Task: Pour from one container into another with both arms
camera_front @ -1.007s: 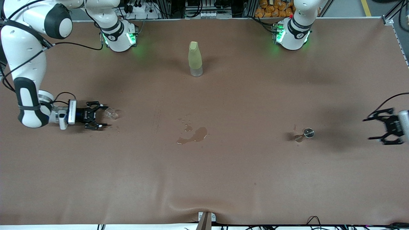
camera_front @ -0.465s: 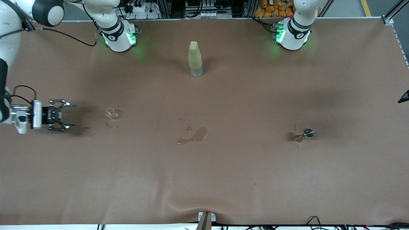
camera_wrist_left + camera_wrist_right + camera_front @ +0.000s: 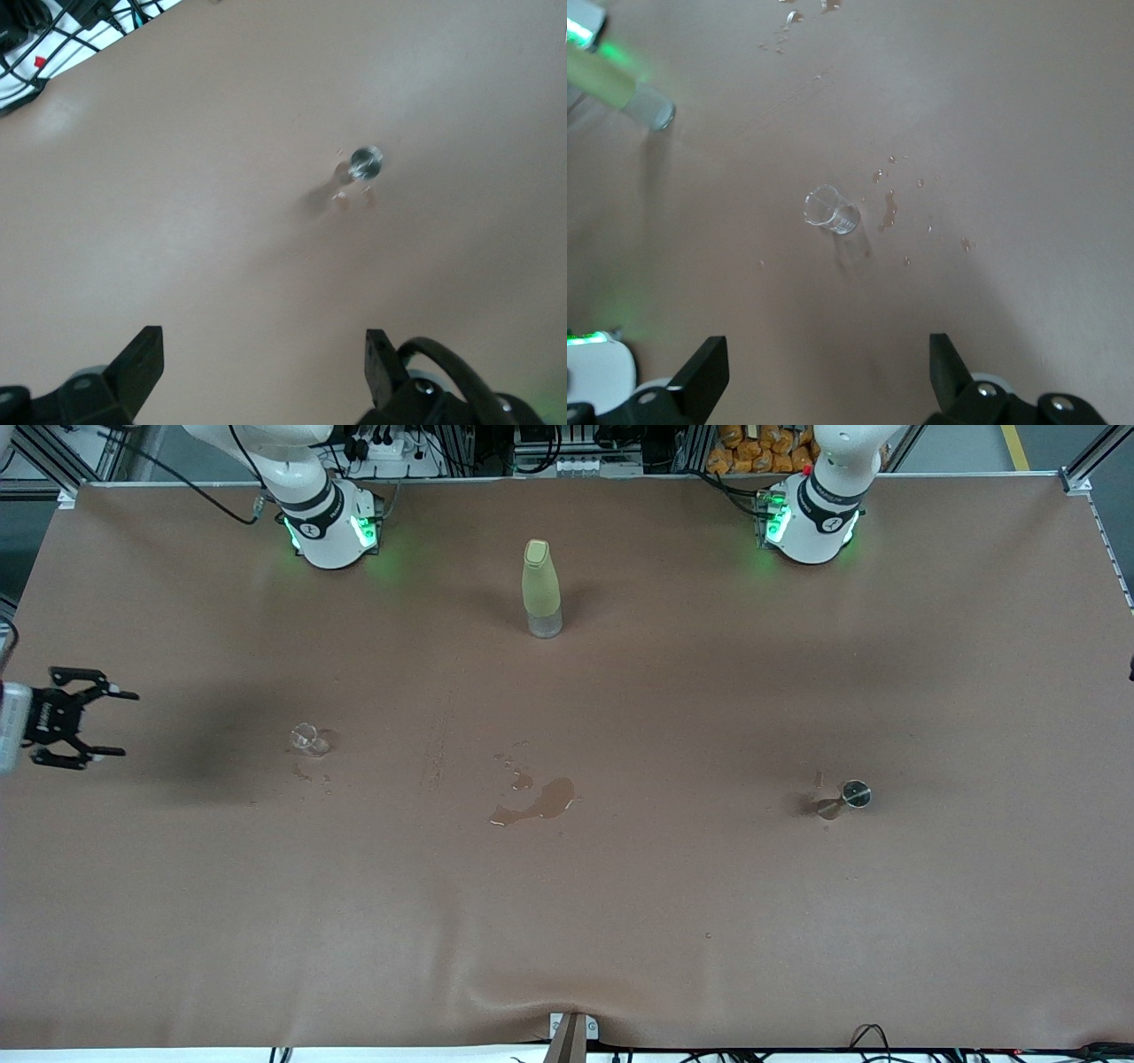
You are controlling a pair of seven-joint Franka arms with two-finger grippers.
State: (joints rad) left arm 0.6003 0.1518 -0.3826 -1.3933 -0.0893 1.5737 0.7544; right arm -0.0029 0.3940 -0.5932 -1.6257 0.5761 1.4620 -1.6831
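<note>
A small clear glass (image 3: 306,739) (image 3: 831,211) sits on the brown table toward the right arm's end, with droplets beside it. My right gripper (image 3: 124,724) (image 3: 826,361) hangs open and empty over that end of the table, well apart from the glass. A small metal cup (image 3: 850,795) (image 3: 365,162) sits toward the left arm's end. My left gripper (image 3: 263,354) is open with nothing between its fingers, high over the table and apart from the metal cup. It is almost out of the front view.
A tall yellow-green bottle (image 3: 540,589) (image 3: 620,84) stands upright mid-table, between the arm bases and farther from the front camera. A brown spilled puddle (image 3: 536,799) lies mid-table, nearer than the bottle. The table cloth (image 3: 567,957) is wrinkled at its front edge.
Both arms have pulled back toward their own ends of the table. The right gripper has moved away from the glass, and the left gripper has nearly left the front view.
</note>
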